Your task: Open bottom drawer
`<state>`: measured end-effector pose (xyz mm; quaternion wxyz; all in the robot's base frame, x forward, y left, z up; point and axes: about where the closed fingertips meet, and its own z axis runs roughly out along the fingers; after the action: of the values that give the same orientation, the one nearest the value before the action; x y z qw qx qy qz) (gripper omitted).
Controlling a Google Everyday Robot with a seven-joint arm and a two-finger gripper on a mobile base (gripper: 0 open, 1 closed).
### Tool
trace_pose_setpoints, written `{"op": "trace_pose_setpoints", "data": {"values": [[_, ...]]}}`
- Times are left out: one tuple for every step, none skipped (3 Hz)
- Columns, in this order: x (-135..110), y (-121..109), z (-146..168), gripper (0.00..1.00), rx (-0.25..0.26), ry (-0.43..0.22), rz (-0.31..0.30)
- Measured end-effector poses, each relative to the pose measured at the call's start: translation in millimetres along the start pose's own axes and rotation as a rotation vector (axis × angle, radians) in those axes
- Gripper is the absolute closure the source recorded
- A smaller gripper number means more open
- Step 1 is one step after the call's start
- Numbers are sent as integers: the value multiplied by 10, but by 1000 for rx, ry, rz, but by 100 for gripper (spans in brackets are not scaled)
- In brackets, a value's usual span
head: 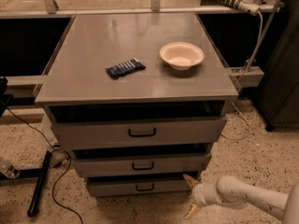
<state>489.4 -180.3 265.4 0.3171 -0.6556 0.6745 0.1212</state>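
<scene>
So we're at the approach step, I'd say. The bottom drawer (117,188) sits low in the frame, just left of centre. It's the lowest and narrowest front of the three under the desk (103,36), and it doesn't look pulled out yet. The gripper (190,196) is down in the lower right, just beside the drawer's right end, with the white arm (247,197) trailing off to the right edge. The jaws are spread apart, one yellowish tip up near the drawer's corner and the other lower down, with nothing between them.

Next move, as I read it: slide left along the drawer front to the little black loop handle (145,187) in the middle, get the jaws around it, close, then pull straight out. It's a small target, so alignment matters.

As for writing, the dark blue packet (125,68) on the desk has pale markings, but I can't read them. The cream bowl (181,55) is plain, and I can't see any labels on the drawers.
</scene>
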Motion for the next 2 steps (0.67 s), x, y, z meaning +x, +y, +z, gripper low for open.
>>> {"op": "trace_pose_setpoints", "data": {"values": [[191,14,286,0,5,36,-6],[191,14,286,0,5,36,-6]]}}
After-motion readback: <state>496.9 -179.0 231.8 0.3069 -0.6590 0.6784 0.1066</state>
